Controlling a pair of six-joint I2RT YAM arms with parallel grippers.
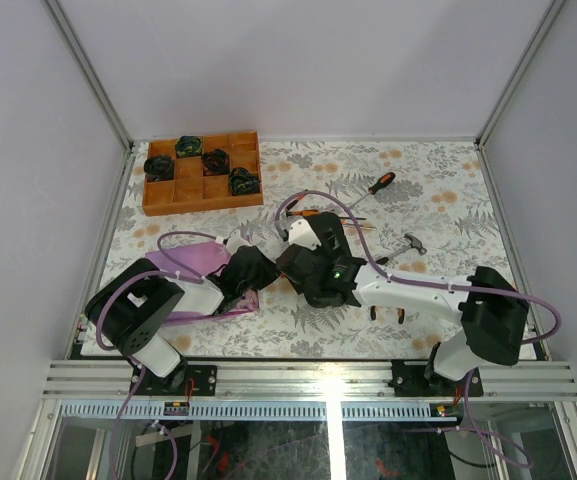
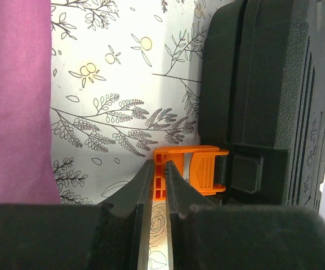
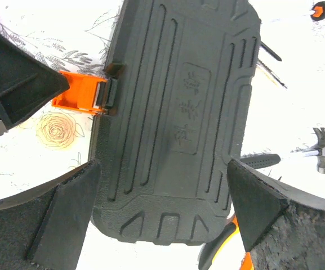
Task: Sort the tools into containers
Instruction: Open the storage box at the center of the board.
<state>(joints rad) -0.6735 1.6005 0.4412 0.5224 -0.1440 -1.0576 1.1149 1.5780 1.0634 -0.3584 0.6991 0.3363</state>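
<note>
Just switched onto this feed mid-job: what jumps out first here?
The closed black case in the middle of the scene, with the right gripper open wide above it. The left gripper is pinched on its orange latch. A hammer and screwdrivers lie loose beyond the case.

Overhead camera looks down on the black tool case (image 3: 173, 124); both wrist cameras, close beside it, share its orange latch (image 2: 204, 169).
</note>
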